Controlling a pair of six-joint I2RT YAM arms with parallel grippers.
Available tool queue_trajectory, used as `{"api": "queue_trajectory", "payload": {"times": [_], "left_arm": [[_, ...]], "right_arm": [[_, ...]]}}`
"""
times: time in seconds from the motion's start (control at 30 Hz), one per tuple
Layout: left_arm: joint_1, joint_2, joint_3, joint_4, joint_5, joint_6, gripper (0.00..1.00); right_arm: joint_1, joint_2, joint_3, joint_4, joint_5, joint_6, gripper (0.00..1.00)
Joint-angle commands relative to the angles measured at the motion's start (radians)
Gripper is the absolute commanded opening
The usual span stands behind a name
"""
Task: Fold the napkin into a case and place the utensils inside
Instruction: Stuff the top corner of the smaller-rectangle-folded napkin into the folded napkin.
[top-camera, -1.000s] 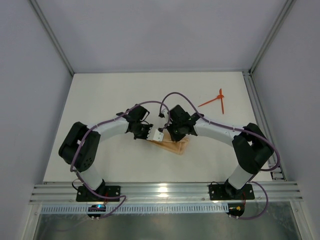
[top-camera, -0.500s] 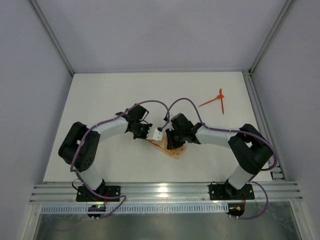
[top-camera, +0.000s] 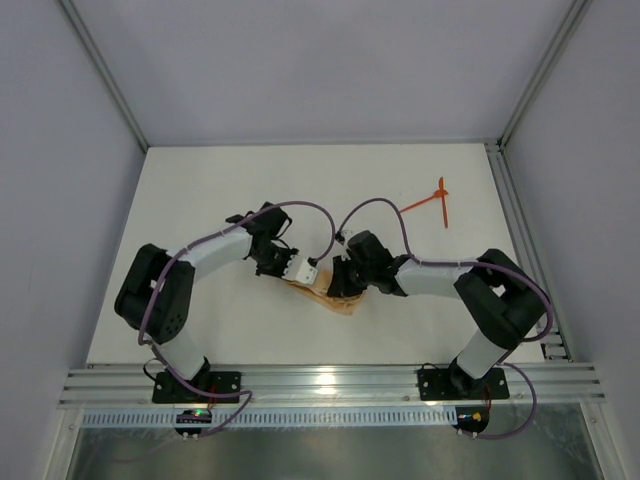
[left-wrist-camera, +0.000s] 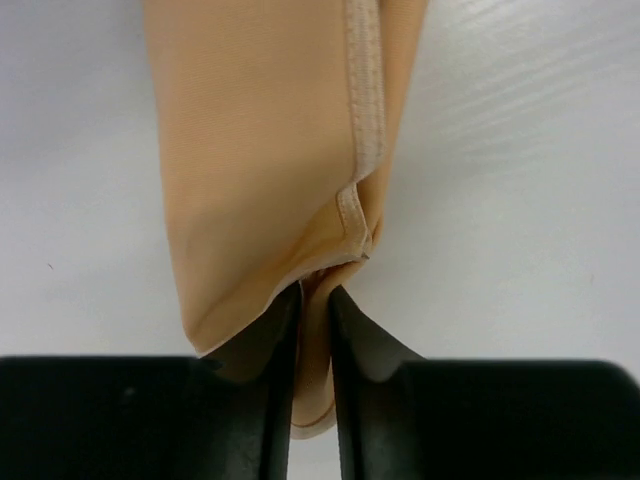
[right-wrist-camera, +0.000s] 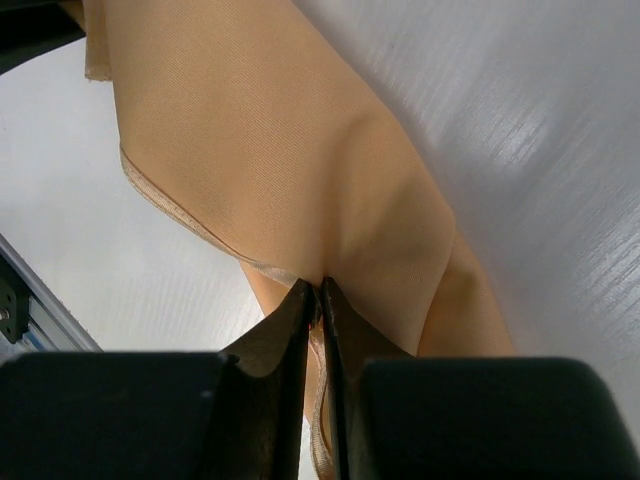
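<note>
The napkin (top-camera: 330, 298) lies folded into a narrow peach strip on the white desk (top-camera: 200, 190), near the front middle. I see the left jaws narrow, with a fold of the cloth pinched between them at the strip's left end. The right jaws are almost together on its hemmed edge. The utensils (top-camera: 428, 203) lie crossed, well apart from it, toward the far right. Grey walls (top-camera: 320, 60) and aluminium posts (top-camera: 105, 75) enclose the desk, and a metal rail (top-camera: 330, 385) runs along the front.
</note>
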Motion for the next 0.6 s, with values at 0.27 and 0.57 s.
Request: {"api": "queue_trajectory", "payload": {"times": [0.27, 0.57], "left_arm": [[0.007, -0.108, 0.184, -0.287, 0.002, -0.05, 0.5], [0.008, -0.021, 0.557, -0.512, -0.323, -0.905, 0.45]], "right_arm": [[-0.001, 0.062, -0.096, 0.133, 0.096, 0.088, 0.13], [0.007, 0.066, -0.145, 0.273, 0.144, 0.181, 0.13]]}}
